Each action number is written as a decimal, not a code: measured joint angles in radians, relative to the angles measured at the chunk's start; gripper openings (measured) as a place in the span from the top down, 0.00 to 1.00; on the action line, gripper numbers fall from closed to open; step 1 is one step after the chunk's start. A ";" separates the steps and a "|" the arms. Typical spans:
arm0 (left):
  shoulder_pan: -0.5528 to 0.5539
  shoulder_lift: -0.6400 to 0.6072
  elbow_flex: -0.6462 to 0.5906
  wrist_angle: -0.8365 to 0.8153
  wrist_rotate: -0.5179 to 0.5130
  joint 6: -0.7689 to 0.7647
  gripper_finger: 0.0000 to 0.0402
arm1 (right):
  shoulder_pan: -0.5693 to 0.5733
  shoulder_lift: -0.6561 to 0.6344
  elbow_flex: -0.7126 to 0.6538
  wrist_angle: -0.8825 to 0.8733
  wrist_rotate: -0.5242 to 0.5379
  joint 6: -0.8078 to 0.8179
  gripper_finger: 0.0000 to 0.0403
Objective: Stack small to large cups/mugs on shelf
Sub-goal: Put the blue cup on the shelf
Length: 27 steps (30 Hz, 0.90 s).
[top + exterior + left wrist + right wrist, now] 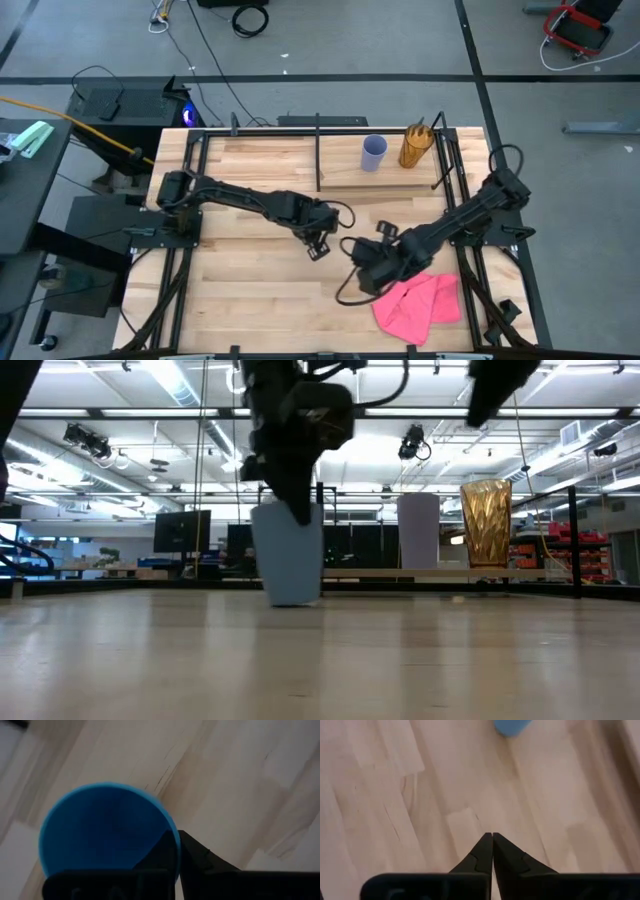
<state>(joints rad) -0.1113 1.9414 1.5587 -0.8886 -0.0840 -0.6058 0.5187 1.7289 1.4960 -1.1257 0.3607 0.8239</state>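
My left pincer (318, 243) hangs over the middle of the wooden surface (250, 300), and it is pinched on the rim of the blue cup (105, 832). In my left wrist view one dark finger (160, 852) sits inside the cup's mouth against the wall. The cup is open side up and I see only blue inside it, nothing else. From the low view the cup (288, 555) stands upright with its base on the planks, my left pincer (295, 490) coming down onto its rim from above.

Just beside it, toward my right, my right pincer (372, 272) moves high over the surface with its fingertips (492, 851) pressed together, holding nothing. The pink cloth (418, 305) lies crumpled next to that arm, near the front right corner.

Farther back, the lavender cup (373, 153) and the amber cup (416, 146) stand upright on the shelf (270, 160), near each other but apart, both to the right of the thin black divider post (318, 150). I cannot tell whether anything is inside either of them.
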 joint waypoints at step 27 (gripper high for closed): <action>0.036 0.303 0.472 -0.236 0.001 0.233 0.95 | 0.132 -0.104 0.000 -0.238 0.096 0.283 0.96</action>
<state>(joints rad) -0.0757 2.2448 2.0304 -1.1247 -0.0826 -0.3725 0.6507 1.6249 1.4960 -1.3636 0.4568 1.1074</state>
